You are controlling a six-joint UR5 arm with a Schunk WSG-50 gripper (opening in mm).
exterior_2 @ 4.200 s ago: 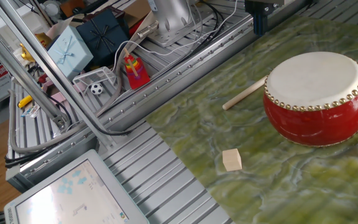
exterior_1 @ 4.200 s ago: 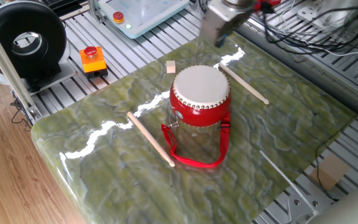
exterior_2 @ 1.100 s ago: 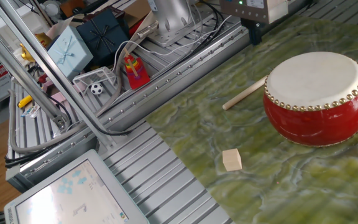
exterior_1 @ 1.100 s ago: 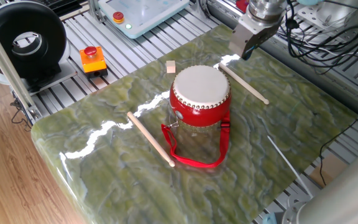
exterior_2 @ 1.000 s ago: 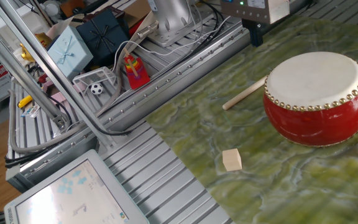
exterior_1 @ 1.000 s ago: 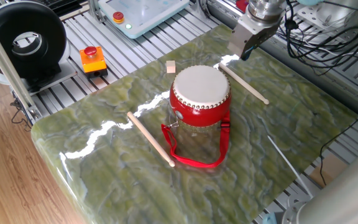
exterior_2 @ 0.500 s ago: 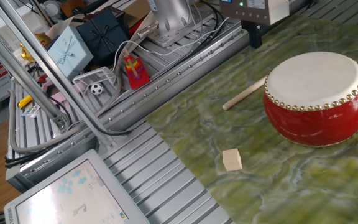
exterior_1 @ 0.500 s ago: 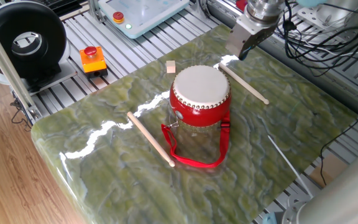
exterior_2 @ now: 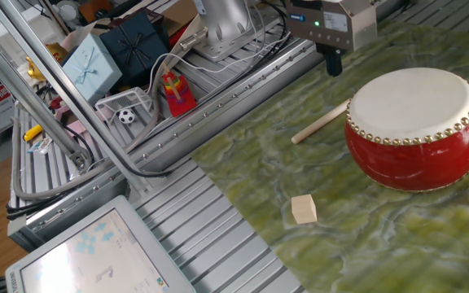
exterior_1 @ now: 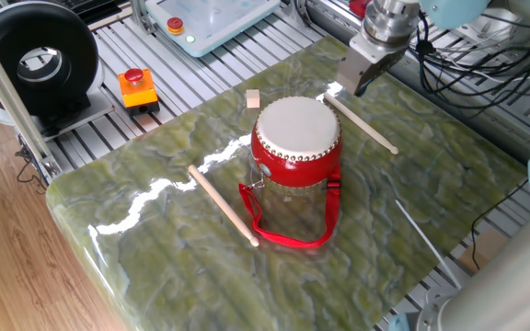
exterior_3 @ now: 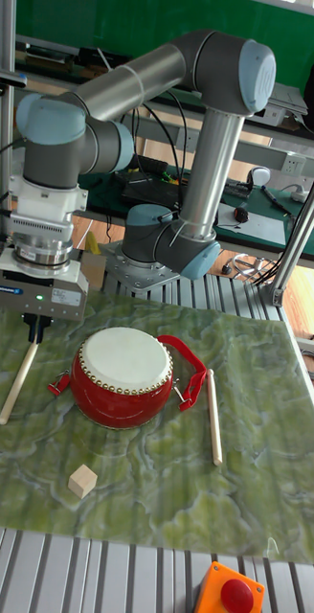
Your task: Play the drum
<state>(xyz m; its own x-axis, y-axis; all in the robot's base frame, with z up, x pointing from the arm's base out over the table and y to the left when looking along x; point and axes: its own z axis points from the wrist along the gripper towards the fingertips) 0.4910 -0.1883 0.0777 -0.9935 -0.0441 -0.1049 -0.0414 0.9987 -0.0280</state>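
The drum (exterior_1: 295,138) stands upright in the middle of the green mat, red-bodied with an off-white skin, a studded rim and a red strap (exterior_1: 288,237) trailing in front. It also shows in the other fixed view (exterior_2: 414,126) and the tall view (exterior_3: 123,375). My gripper (exterior_1: 355,83) hangs beyond the drum, above the far end of a thin wooden stick (exterior_1: 362,124). In the tall view the gripper (exterior_3: 34,331) is left of the drum, just over the stick (exterior_3: 18,381). Its fingers (exterior_2: 332,62) look pressed together, shut, with nothing between them.
A second stick (exterior_1: 222,204) lies on the mat to the drum's other side. A small wooden cube (exterior_1: 253,98) sits near the mat's edge. An orange box with a red button (exterior_1: 137,87) and a black reel (exterior_1: 37,60) stand off the mat.
The gripper has dropped lower and drifted slightly toward the end of the stick beside the drum. Drum, sticks and cube have not moved.
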